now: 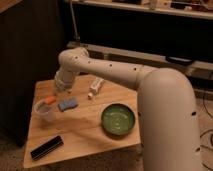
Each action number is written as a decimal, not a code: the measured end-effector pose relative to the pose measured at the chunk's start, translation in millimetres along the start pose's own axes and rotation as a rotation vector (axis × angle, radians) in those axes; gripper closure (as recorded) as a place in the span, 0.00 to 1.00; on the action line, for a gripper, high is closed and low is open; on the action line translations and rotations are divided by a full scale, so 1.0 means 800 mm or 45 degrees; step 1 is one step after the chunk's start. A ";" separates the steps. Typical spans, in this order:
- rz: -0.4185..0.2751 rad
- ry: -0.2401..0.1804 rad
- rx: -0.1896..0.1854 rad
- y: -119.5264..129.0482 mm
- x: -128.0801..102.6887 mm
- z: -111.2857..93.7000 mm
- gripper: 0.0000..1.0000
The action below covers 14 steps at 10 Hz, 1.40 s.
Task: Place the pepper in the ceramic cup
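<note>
While the gripper [59, 88] hangs over the table's [85, 131] back-left part with fingers shut on the pepper, the pepper [50, 100] hangs just below and left of it; its long axis runs roughly left-right. It hangs above the ceramic cup's [44, 112] rim, clear of the blue-grey sponge [68, 104].

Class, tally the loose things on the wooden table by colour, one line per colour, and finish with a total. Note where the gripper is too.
Orange-red: 1, the pepper
Whitish: 2, the ceramic cup and a small bottle
Blue-grey: 1, a flat piece
Green: 1, a bowl
Black: 1, a bar-shaped object
Total: 6
The gripper hangs over the table's back-left part, holding the pepper.
</note>
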<state>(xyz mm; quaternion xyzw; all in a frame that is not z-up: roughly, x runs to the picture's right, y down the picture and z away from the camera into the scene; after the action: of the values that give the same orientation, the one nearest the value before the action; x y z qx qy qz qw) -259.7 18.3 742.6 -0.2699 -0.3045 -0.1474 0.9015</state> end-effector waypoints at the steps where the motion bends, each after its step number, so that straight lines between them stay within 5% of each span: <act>1: -0.007 0.028 -0.011 -0.007 -0.005 0.005 1.00; 12: -0.044 0.084 -0.145 -0.023 -0.002 0.062 1.00; 14: -0.044 0.085 -0.154 -0.022 -0.001 0.068 0.86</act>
<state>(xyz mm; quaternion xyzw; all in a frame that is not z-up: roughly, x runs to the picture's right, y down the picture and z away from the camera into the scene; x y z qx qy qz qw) -293.2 35.2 785.2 -0.3137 -0.2692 -0.1900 0.8905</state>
